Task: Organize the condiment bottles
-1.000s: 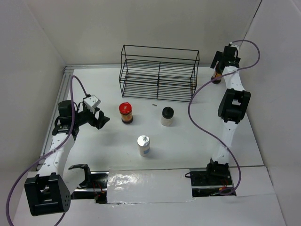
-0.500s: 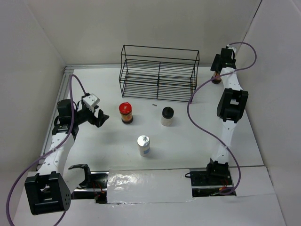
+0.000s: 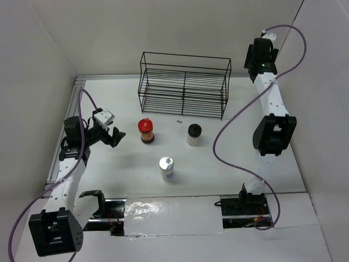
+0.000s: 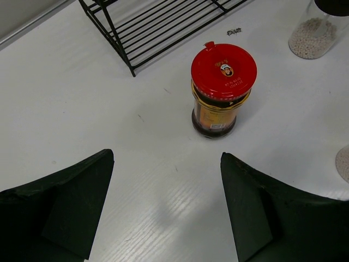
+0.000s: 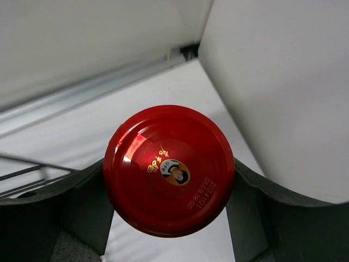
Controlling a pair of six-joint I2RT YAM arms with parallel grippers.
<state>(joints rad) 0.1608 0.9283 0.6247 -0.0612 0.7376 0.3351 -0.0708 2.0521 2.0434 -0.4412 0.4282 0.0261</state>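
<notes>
Held jar (image 5: 169,170) had a glossy red plastic lid, glare on it. Second jar (image 4: 221,93): same glossy lid, dark glassy body, paper-looking yellow label. Rack (image 3: 184,84) was thin black wire, metal-looking, matt. Table (image 4: 82,98) was matt white, faintly streaked. Left fingers (image 4: 60,202) were matt black plastic.

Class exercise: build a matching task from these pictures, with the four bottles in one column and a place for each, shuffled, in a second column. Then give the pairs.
1. red-lidded jar standing free
2. black-capped bottle
3. silver-capped bottle
4. second red-lidded jar

A. between the jaws of the right gripper
B. nearest the near edge of the table
C. rightmost of the three standing bottles
D. straight ahead of the open left gripper

Pairs: 1-D, 2-C, 3-B, 4-A
</notes>
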